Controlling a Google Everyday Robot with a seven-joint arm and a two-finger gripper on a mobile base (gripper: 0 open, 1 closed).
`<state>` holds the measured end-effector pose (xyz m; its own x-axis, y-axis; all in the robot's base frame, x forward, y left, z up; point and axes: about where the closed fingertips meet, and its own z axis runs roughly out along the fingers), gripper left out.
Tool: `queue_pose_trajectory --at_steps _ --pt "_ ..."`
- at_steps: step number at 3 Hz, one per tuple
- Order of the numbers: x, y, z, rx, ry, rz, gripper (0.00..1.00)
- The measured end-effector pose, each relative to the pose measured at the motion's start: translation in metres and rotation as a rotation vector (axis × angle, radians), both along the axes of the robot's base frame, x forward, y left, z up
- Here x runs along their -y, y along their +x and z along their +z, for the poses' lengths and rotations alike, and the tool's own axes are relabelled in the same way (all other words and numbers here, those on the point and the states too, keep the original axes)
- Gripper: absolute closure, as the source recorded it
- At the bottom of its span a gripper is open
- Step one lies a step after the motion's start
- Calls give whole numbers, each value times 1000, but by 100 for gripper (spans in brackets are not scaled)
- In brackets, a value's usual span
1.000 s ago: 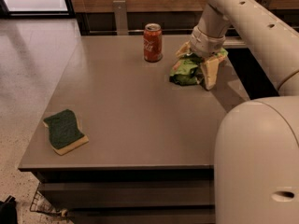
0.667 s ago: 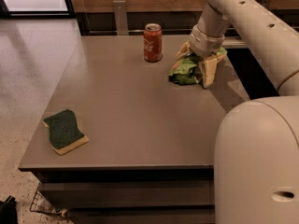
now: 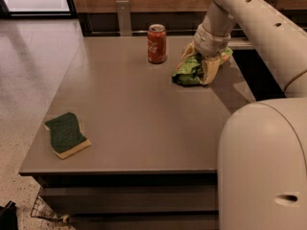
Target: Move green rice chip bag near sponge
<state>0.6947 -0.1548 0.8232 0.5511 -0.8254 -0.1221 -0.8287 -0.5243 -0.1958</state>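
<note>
— What's the bench (image 3: 144,109) like?
— It has a flat grey-brown top. Pale floor (image 3: 29,80) runs along its left edge, and there is wood panelling beyond the far edge.
— And the bag?
— The green rice chip bag (image 3: 186,74) lies by the far right corner, with the gripper (image 3: 200,61) pinched onto it. A red can (image 3: 157,43) stands near it to the left. The sponge (image 3: 66,134) sits at the near left corner, well apart from the bag.

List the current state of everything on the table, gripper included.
green rice chip bag: crumpled, lying at the far right of the table, not yet moved near the sponge.
gripper: down on the bag, touching it.
sponge: lying flat, green side up, near the front left corner, far from the bag.
red soda can: upright, left of the bag, apart from it.
</note>
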Motion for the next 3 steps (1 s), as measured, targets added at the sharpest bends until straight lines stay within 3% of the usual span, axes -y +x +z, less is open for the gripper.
queue_pose_trajectory --at_steps 1,2,3 --pt "-2 3 -1 7 3 -1 100" --pt "-1 3 0 7 3 -1 100" --pt "-5 1 9 13 -62 4 100"
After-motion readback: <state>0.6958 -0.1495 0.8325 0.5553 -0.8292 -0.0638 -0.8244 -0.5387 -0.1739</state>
